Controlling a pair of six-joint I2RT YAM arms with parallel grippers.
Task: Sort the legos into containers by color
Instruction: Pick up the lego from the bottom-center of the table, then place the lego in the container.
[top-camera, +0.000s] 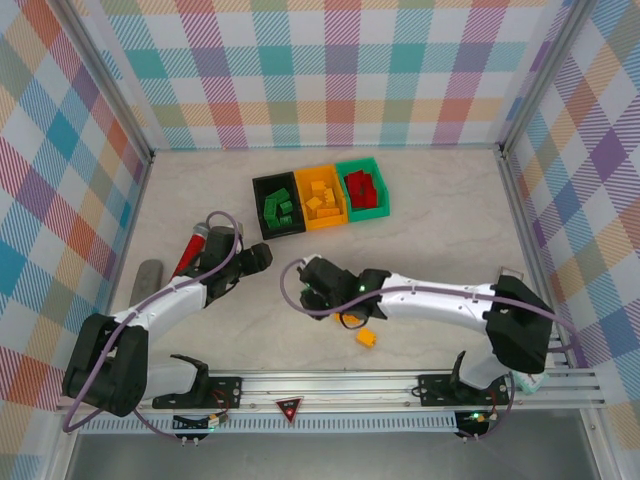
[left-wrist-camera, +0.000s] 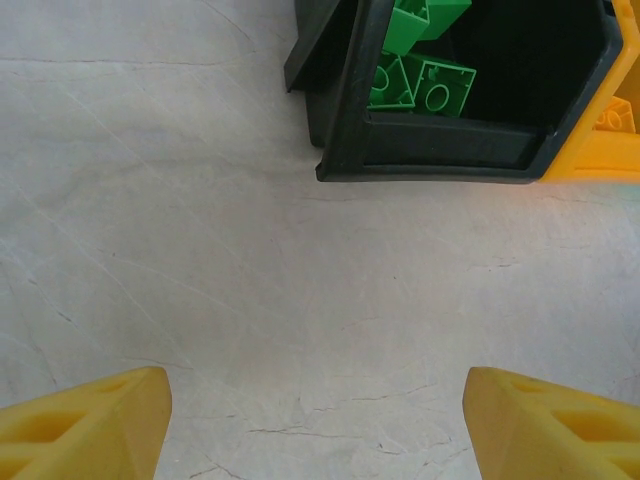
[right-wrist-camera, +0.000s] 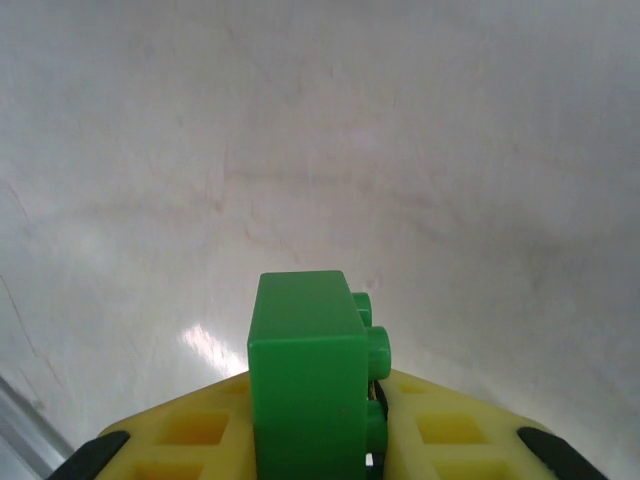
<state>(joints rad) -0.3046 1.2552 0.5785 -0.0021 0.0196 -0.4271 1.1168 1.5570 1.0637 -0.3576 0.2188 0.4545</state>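
One green lego is pinched in my right fingers, bound for the black bin with greens. Left fingers gape, empty.

Bin row inspected: black bin holds green bricks, yellow bin holds yellow bricks, green bin holds red bricks.

Left gripper sits just on the near side of the row. Right gripper is nearer still.

Loose yellow brick lies well apart from the row on the near side. Red stick lies to the row's near left.
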